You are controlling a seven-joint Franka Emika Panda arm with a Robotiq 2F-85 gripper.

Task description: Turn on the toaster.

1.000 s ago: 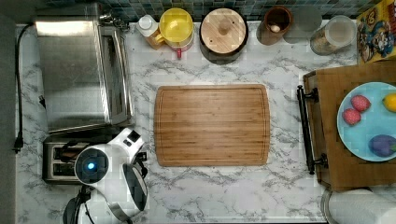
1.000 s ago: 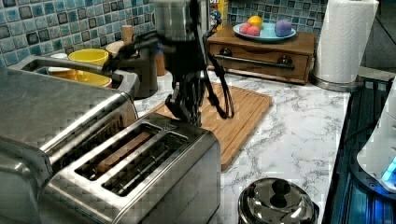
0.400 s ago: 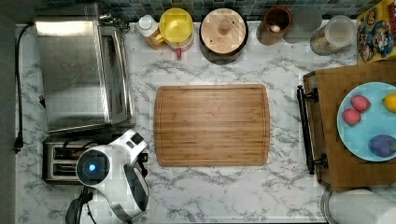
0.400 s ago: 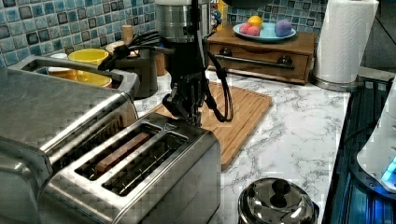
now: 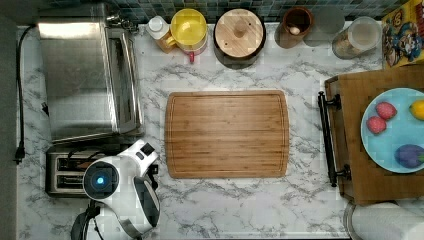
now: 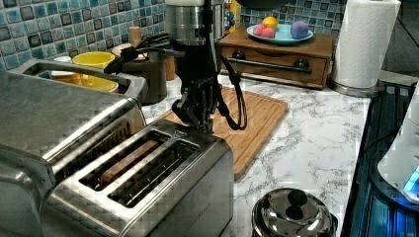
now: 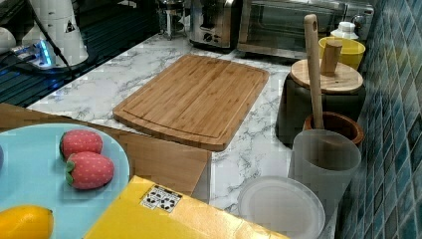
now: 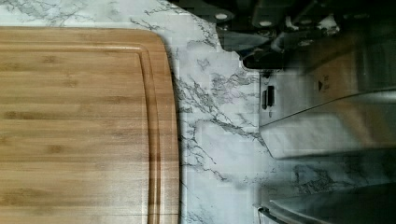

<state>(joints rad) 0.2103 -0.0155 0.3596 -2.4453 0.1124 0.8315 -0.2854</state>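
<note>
The gripper [image 6: 197, 116] is held at the toaster's [image 6: 148, 192] far end; the fingers are all but closed. The lever should be pressed straight down.

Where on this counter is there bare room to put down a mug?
The cutting board is bare, and so is the marble between it and the wooden tray. It is crowded along the tiled wall with jars, and around the toaster, where the gripper hangs.

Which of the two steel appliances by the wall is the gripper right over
The small two-slot toaster: the gripper hangs at its far end. The bigger toaster oven sits beside it.
</note>
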